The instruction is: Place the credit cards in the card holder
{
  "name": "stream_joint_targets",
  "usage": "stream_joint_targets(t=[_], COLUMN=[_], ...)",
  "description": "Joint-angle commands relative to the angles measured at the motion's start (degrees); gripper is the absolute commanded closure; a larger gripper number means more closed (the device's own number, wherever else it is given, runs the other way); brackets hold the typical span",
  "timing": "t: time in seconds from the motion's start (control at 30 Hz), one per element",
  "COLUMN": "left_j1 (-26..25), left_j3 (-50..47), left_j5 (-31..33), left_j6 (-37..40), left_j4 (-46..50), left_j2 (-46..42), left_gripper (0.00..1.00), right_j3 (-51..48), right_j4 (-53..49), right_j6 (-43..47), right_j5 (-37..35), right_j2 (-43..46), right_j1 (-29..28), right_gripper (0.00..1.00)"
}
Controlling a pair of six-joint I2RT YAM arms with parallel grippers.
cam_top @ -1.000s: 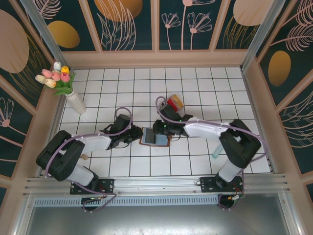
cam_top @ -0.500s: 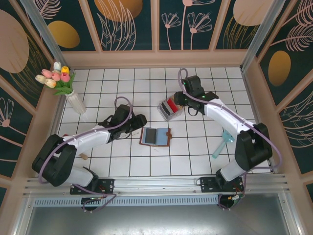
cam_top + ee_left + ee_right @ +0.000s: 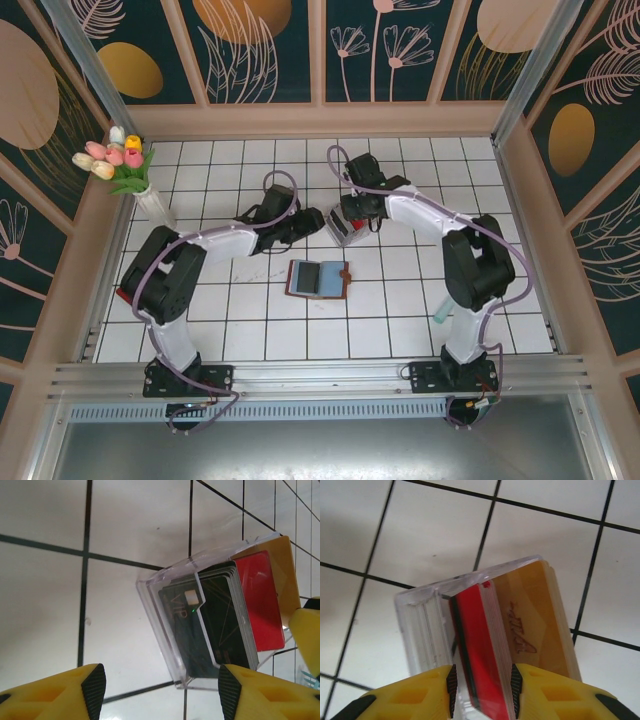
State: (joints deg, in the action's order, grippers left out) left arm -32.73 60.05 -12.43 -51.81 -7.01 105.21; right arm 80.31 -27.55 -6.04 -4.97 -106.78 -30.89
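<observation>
Brown card holder [image 3: 318,278] one (open); card stacks [image 3: 220,620] three.

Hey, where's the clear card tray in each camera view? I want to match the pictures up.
Top external: tray at centre, just beyond the open wallet.
Left wrist: tray centre-right, tilted, black cards at its front.
Right wrist: tray lower centre, running off the bottom edge.
Shared landmark: the red cards standing in the tray, next to the tan ones.
</observation>
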Motion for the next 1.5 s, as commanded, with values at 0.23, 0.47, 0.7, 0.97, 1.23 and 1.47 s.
stream_joint_targets(t=[0.23, 0.47, 0.7, 0.97, 1.23, 1.47], left_j1=[0.91, 0.91, 0.91, 0.96, 0.93, 0.94], left_j3=[6.12, 7.10, 6.95, 5.95, 5.78, 5.51], left_j5=[-6.57, -7.31, -7.88, -7.44, -7.26, -7.22], left_j6=[-4.12, -5.29, -5.42, -5.48, -5.19, -5.06], left_j4=[-6.25, -7.26, -7.62, -7.91, -8.01, -7.98], left_j2=[7.38, 10.58, 12.34, 12.55, 13.16, 13.34], left_gripper=[0.34, 0.36, 0.37, 0.42, 0.47, 0.49], right_j3=[5.26, 5.47, 5.73, 6.18, 6.35, 6.13], right_j4=[-4.53, -5.08, -5.25, -5.50, -5.03, -4.95], right_j6=[3.70, 4.49, 5.55, 5.85, 5.77, 5.51], right_j5=[-6.29, -7.66, -12.16, -16.48, -17.83, -18.14], right_j2=[-4.40, -5.87, -7.61, -8.32, -5.84, -4.89], right_j1=[-0.13, -1.44, -3.21, -4.03, -4.15, -4.09], right_gripper=[0.63, 0.63, 0.62, 0.62, 0.65, 0.67])
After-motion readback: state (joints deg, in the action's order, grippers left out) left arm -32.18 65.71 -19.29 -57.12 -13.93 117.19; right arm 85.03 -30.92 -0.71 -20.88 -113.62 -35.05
